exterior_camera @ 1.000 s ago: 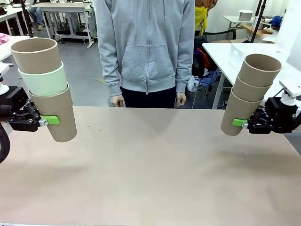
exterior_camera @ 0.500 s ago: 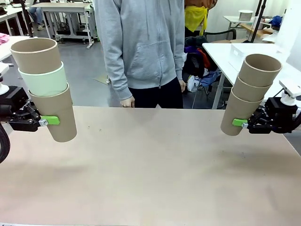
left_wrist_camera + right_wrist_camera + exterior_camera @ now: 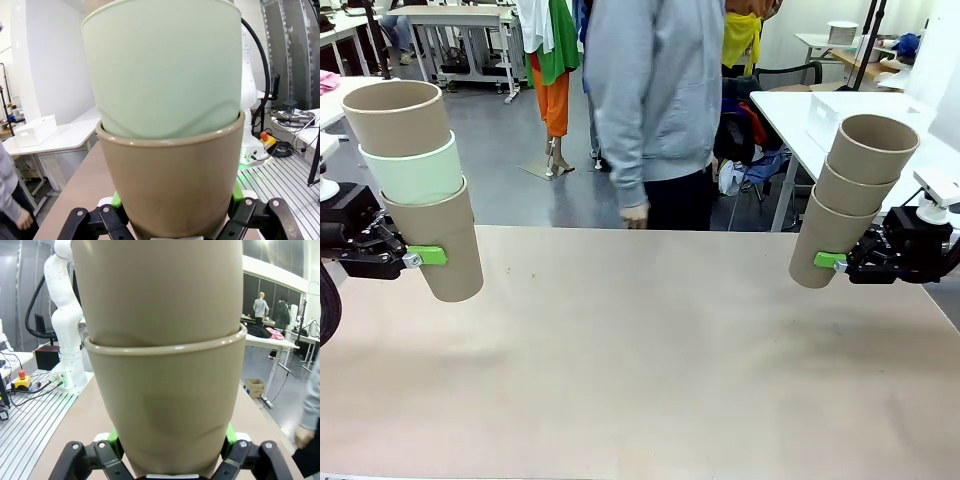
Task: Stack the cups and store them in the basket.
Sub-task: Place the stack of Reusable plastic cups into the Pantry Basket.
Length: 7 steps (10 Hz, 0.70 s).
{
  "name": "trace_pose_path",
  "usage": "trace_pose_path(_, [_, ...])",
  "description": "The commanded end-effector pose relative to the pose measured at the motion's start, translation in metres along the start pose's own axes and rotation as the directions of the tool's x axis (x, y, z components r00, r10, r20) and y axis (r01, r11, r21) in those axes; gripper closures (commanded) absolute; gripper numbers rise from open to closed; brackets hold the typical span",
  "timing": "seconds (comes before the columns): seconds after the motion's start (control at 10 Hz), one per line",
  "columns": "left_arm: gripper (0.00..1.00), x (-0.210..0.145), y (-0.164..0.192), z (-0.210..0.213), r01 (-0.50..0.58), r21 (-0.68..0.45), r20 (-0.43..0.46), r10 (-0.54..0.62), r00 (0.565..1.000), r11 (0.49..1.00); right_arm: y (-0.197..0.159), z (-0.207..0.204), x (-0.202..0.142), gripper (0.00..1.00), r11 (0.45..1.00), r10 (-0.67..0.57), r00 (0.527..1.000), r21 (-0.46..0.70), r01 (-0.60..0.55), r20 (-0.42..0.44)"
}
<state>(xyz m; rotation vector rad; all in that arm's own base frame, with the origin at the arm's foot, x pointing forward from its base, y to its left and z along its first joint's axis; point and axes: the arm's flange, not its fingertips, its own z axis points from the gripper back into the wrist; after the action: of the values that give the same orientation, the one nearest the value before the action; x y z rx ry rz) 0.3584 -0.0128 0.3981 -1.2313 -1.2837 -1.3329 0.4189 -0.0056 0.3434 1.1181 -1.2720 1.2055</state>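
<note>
My left gripper is clenched low on the bottom cup of the left stack, green pads on its wall. The stack hangs in the air over the near-left end of the table, mouth up and leaning away from the middle. It runs brown cup, mint cup, brown cup on top. In the left wrist view the gripper squeezes the brown wall from both sides, with the mint cup seated deep inside.

My right gripper is also closed tight, low on the right stack. That one is three brown cups, off the table at the right end, tilted toward the far right. In the right wrist view the gripper pinches the outer cup, whose wall keeps its round shape between the pads.

Handling, my guess: light hard plastic, stiff all over, so it keeps its shape. The nested walls add some stiffness. The smooth, slightly glossy surface may be slippery, but the pads should hold. Best hold is low on the outer cup, with a gentle squeeze. The taper means the cups nest and may wedge.

A person in a grey hoodie stands at the far edge, one hand hanging. A white box sits on the far-right side table; I can't tell if it's the basket.
</note>
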Motion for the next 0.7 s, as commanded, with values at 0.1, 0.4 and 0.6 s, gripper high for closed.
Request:
trace_pose_path(0.1, [0.14, 0.0049, -0.001, -0.0008, -0.008, -0.003, 0.003, 0.008, 1.0, 1.0, 0.0, -0.0006, 0.0039, 0.16, 1.0, 0.009, 1.0, 0.002, -0.009, 0.002])
trace_pose_path(0.4, [0.14, 0.0049, -0.001, -0.0008, -0.008, -0.003, 0.003, 0.008, 1.0, 1.0, 0.0, -0.0006, 0.0039, 0.16, 1.0, 0.009, 1.0, 0.002, -0.009, 0.002])
trace_pose_path(0.6, [0.14, 0.0049, -0.001, -0.0008, -0.008, -0.003, 0.003, 0.008, 1.0, 1.0, 0.0, -0.0006, 0.0039, 0.16, 1.0, 0.009, 1.0, 0.002, -0.009, 0.002])
